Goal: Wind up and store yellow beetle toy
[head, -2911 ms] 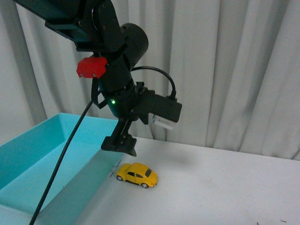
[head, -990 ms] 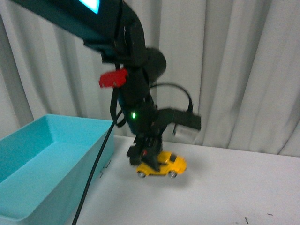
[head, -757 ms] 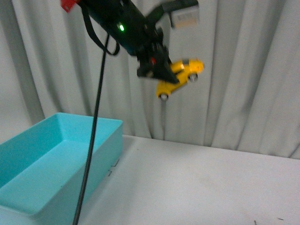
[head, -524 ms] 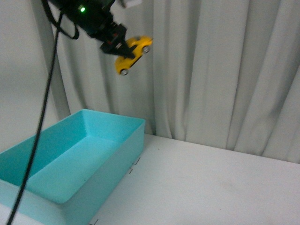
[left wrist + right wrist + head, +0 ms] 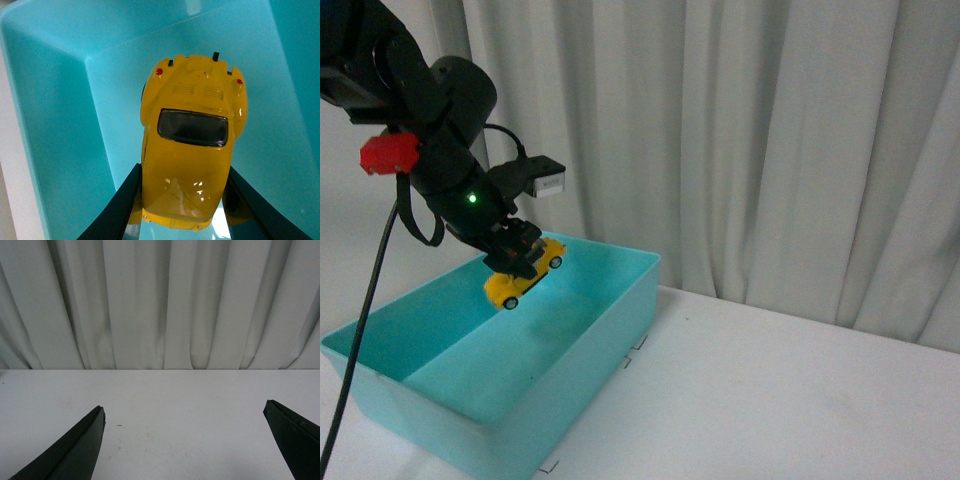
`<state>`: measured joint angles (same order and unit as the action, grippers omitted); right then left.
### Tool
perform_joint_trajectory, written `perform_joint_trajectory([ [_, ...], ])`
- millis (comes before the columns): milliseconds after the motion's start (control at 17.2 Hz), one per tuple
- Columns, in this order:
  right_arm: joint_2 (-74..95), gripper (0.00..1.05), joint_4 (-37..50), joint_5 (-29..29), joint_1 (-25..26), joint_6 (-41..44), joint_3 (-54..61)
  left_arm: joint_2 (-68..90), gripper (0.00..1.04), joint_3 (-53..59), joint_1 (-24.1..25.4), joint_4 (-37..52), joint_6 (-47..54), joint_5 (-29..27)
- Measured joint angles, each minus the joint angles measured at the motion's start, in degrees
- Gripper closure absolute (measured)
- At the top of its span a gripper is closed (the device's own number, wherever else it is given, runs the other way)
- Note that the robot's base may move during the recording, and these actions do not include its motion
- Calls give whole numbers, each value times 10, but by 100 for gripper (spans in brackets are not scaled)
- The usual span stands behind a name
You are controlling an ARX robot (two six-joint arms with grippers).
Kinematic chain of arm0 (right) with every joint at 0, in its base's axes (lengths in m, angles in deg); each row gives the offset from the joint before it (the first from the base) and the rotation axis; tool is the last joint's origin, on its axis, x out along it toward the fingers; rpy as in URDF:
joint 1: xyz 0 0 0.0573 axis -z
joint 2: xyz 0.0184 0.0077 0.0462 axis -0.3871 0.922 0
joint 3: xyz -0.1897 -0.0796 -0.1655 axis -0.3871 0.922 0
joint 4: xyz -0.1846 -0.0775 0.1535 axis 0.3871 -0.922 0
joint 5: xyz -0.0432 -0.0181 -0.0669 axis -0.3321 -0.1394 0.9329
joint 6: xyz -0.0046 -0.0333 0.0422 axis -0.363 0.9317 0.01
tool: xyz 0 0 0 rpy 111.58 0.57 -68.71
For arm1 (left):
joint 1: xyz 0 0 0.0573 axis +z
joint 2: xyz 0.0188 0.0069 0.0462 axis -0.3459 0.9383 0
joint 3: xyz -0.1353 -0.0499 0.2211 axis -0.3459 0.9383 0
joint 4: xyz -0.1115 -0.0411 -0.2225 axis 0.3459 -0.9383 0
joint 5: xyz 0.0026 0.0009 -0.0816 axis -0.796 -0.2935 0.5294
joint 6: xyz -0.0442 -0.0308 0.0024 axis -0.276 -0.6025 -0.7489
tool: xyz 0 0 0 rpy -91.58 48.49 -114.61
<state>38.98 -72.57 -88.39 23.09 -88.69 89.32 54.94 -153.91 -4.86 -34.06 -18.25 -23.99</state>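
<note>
Left gripper (image 5: 519,261) holds the yellow beetle toy (image 5: 525,273) over the teal bin (image 5: 605,345).
Its fingers (image 5: 122,205) clamp the car's two sides. The car hangs tilted inside the bin's opening, near the far wall and clear of the floor. The right gripper (image 5: 184,407) is spread wide with nothing in it, above the white tabletop (image 5: 175,390), facing the curtain (image 5: 165,305).
</note>
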Motion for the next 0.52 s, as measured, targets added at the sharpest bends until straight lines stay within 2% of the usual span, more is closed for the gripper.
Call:
perform_joint_trajectory([
  [291, 0, 7, 0, 0, 0, 0, 0, 54, 66, 21, -14, 53, -22, -41],
  [524, 0, 7, 0, 0, 0, 0, 0, 72, 66, 21, -37, 65, -35, -49],
])
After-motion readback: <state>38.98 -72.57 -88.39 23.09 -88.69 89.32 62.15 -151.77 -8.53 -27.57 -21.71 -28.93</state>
